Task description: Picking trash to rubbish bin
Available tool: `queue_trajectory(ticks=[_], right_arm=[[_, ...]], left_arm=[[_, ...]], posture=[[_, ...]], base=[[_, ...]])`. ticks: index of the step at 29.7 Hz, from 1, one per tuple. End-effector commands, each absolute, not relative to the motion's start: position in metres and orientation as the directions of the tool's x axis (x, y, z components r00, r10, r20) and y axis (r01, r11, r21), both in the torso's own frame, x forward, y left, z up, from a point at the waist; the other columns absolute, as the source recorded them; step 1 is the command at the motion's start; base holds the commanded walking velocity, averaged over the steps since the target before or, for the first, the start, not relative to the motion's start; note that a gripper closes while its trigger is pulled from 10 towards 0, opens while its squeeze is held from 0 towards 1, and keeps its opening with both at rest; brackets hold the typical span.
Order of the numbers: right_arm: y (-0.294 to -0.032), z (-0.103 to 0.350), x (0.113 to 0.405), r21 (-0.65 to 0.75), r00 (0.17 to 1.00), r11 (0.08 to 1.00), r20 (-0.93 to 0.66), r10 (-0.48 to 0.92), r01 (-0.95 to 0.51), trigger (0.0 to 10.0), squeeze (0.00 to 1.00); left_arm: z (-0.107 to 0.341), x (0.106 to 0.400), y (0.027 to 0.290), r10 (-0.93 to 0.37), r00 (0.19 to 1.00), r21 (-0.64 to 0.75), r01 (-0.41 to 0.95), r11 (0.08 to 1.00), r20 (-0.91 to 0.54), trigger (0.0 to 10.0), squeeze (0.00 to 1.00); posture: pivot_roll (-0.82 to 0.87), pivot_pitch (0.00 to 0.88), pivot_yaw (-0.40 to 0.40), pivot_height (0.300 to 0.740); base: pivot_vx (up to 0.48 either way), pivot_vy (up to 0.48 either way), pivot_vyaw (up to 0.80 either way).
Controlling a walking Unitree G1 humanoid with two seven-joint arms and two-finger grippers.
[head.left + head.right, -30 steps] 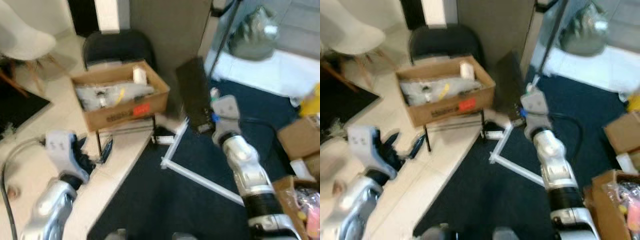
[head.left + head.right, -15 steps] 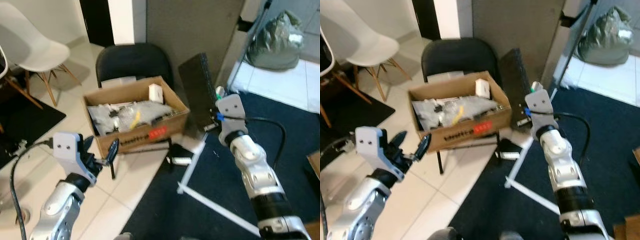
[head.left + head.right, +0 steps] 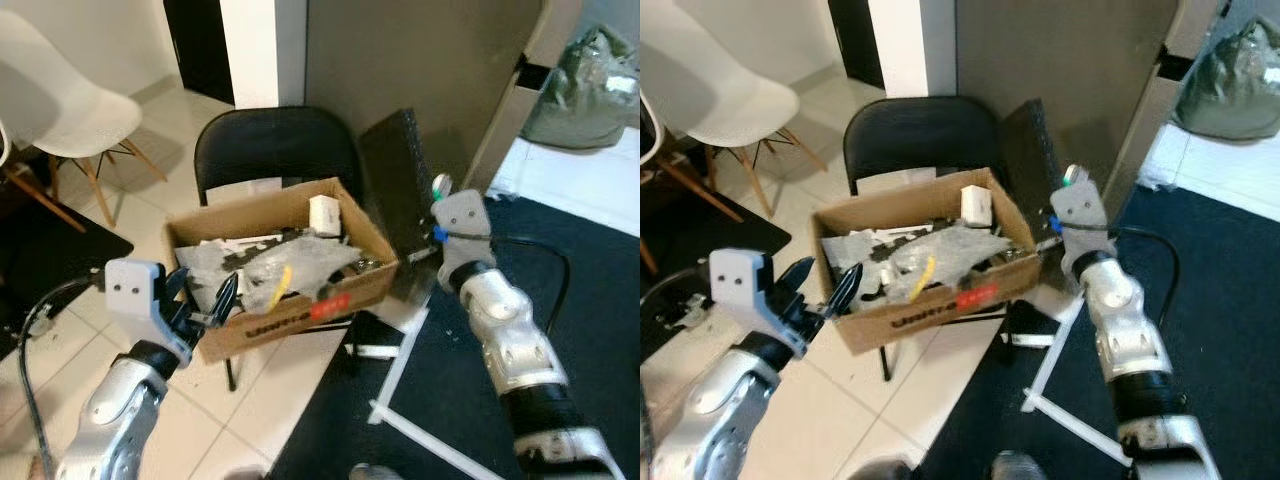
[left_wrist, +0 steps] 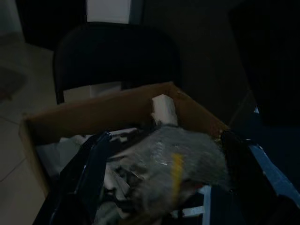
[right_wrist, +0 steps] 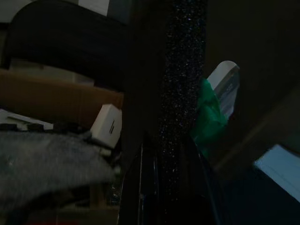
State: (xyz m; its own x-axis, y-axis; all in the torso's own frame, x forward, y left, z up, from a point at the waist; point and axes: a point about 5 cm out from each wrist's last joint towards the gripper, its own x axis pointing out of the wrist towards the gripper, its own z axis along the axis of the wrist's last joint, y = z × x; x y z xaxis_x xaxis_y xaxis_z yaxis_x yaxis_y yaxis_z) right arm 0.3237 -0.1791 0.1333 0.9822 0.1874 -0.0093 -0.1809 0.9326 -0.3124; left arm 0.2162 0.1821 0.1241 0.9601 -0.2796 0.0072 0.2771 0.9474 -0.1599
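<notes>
Left gripper (image 3: pixel 822 290) risen beside cardboard box (image 3: pixel 290 315), fingers spread, right gripper (image 5: pixel 164 164) pinching green-and-white trash (image 5: pixel 216 105).

Matt brown cardboard box (image 3: pixel 300 310), crinkly clear plastic wrap (image 3: pixel 290 262), glossy pale floor tiles (image 3: pixel 270 420)

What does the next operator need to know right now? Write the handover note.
Left gripper: open, empty, raised just short of the near-left side of the cardboard box.
Right gripper: beside the box's right end, fingers close together, the black panel and green-and-white trash held between them.
The box sits on the black chair, holding crumpled plastic wrap, a small white carton and other scraps.
Done: trash picked.
Left: find a bin for the held trash.
</notes>
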Motion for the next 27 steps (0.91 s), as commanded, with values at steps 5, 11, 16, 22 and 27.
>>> queue_trajectory(ticks=[5, 11, 16, 22, 27], right_arm=[[-0.181, 0.135, 0.324, -0.310, 0.983, 0.935, -0.004, 0.183, -0.175, 10.0, 0.00], [-0.182, 0.135, 0.324, -0.312, 0.983, 0.934, -0.004, 0.184, -0.176, 10.0, 0.00], [-0.182, 0.135, 0.324, -0.316, 0.982, 0.932, -0.004, 0.187, -0.179, 10.0, 0.00], [-0.177, 0.137, 0.324, -0.357, 0.977, 0.912, -0.006, 0.215, -0.203, 10.0, 0.00], [-0.141, 0.140, 0.323, -0.512, 0.919, 0.784, -0.029, 0.393, -0.351, 10.0, 0.00]], left_arm=[[0.126, 0.216, 0.182, -0.285, 0.958, -0.166, 0.285, 0.944, 0.021, 10.0, 0.00], [0.124, 0.216, 0.179, -0.291, 0.957, -0.094, 0.289, 0.953, -0.012, 10.0, 0.00], [0.124, 0.216, 0.180, -0.284, 0.959, -0.120, 0.281, 0.952, -0.010, 10.0, 0.00], [0.125, 0.216, 0.181, -0.275, 0.961, -0.140, 0.273, 0.952, 0.002, 10.0, 0.00], [0.124, 0.215, 0.180, -0.266, 0.964, -0.139, 0.264, 0.954, 0.002, 10.0, 0.00]], posture=[[-0.08, 0.000, -0.001, 0.740], [-0.08, 0.000, -0.003, 0.740], [-0.08, 0.000, -0.006, 0.740], [-0.07, 0.000, -0.010, 0.740], [-0.05, 0.000, -0.017, 0.740]], base=[[0.118, 0.000, 0.00], [0.041, -0.166, 0.00], [0.246, -0.391, 0.00], [0.044, -0.051, 0.00], [0.000, 0.000, 0.00]])
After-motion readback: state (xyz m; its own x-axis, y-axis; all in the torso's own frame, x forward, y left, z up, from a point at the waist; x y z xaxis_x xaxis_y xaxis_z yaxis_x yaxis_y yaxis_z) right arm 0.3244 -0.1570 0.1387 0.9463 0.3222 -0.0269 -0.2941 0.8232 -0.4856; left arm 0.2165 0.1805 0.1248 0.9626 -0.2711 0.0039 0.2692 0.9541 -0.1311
